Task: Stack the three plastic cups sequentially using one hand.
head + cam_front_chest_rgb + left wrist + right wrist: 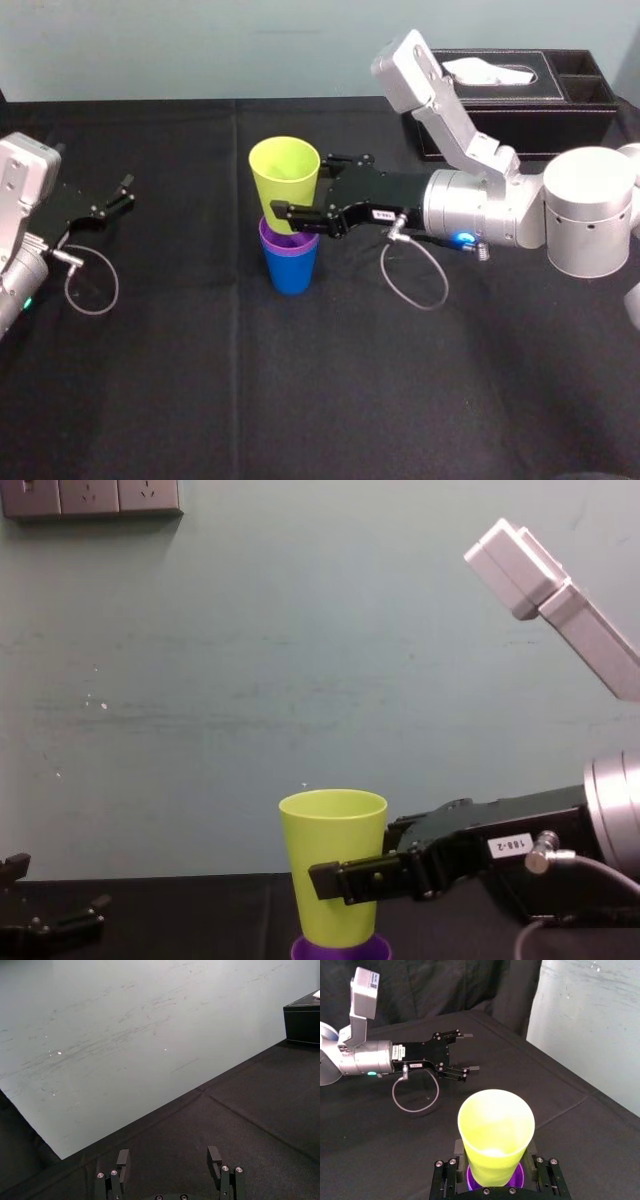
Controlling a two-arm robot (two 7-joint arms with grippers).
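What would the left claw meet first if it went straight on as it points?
Likely the pale wall: the left claw faces bare black tablecloth before it, with the tissue box off aside.

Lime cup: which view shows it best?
Head view: the whole lime cup, held by the right gripper, base inside the purple cup nested in the blue cup. Chest view shows its side; right wrist view looks into its mouth. Left gripper idles open at left.

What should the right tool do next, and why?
Probably ease straight down a little before opening: the right tool grips the lime cup, whose base is just inside the purple cup nested in the blue cup. The left tool rests idle.
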